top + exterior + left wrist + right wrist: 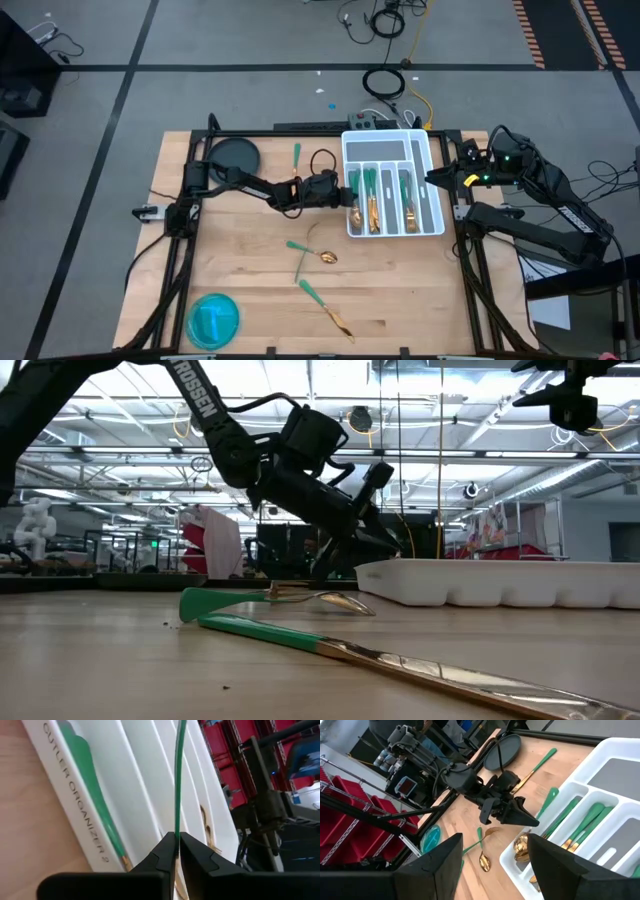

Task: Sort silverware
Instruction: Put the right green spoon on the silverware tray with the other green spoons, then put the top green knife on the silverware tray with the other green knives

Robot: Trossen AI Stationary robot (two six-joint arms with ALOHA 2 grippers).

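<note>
Silverware in tray; bowl apart

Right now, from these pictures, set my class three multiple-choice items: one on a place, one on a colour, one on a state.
1. In the high view, the blue bowl sits at the table's: A lower left; B upper right; C centre.
2. The silverware handles are: A red; B teal-green; C black.
3. The left gripper is: A wide open; B out of view; C shut on a piece of silverware.
Answers: 1 A, it lies in that corner of the wood; 2 B, the handles show green; 3 C, the left wrist view shows its fingers pinching a thin green handle.
</note>
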